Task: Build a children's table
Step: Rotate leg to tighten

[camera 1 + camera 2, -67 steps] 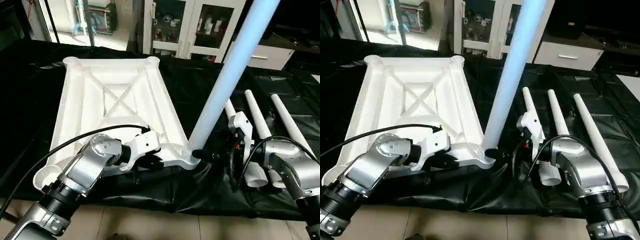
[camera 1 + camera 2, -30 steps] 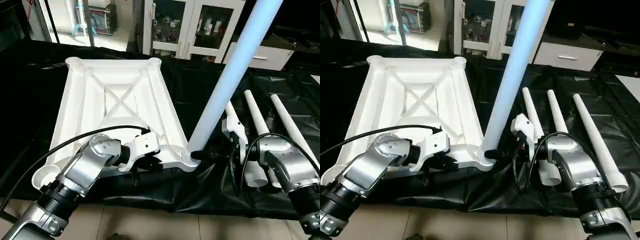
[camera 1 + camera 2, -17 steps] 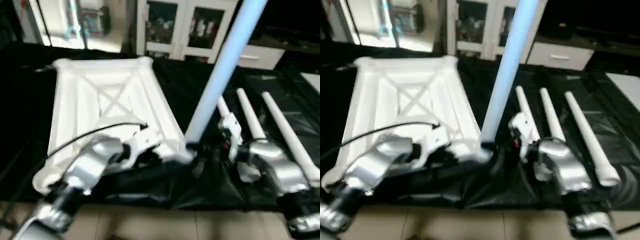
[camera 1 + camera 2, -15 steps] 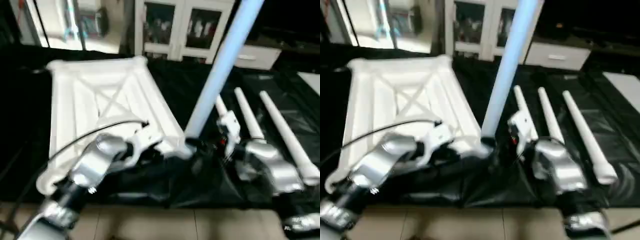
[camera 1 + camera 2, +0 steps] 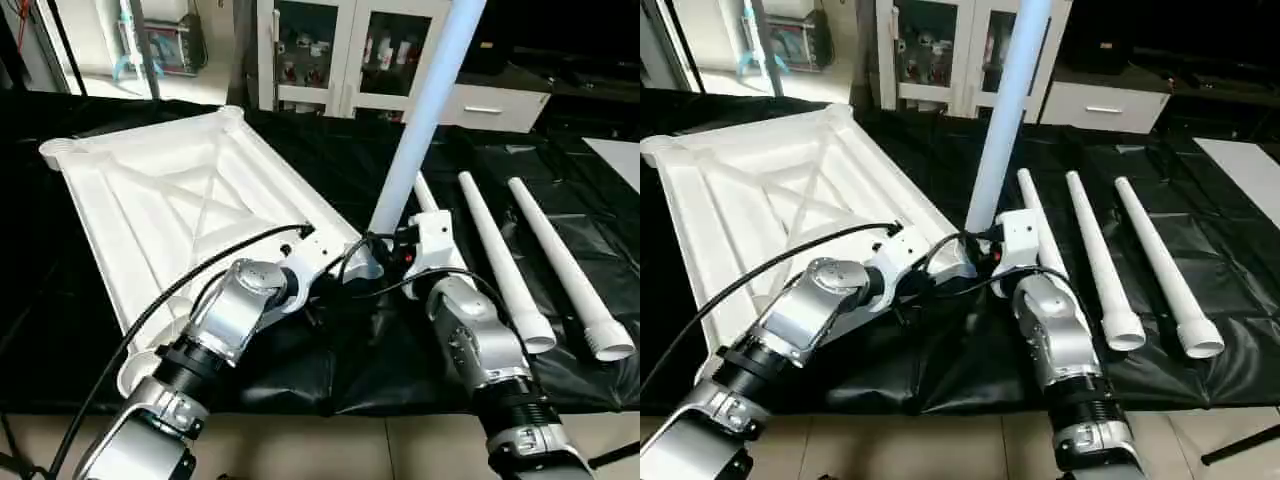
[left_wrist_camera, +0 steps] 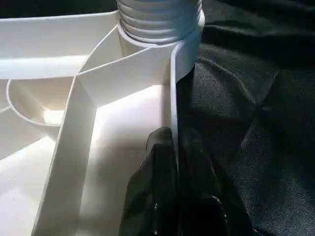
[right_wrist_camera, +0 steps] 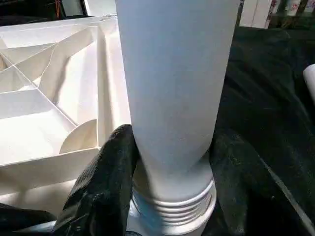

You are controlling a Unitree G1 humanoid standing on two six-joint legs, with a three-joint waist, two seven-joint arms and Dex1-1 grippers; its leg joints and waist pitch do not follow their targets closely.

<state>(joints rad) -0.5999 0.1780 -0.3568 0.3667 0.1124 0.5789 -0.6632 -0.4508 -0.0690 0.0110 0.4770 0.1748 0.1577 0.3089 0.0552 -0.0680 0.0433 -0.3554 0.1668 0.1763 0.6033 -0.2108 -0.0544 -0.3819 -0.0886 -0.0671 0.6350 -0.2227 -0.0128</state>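
left end effector (image 6: 172,162) pinching top (image 6: 44,39) rim | right end effector (image 7: 170,162) clasping leg (image 7: 172,73)

Head stereo pair looking forward and down over both forearms, wrist cameras sitting very close, both sharing the table top (image 5: 150,200) near corner socket (image 6: 160,19) holding the upright leg (image 7: 172,83).
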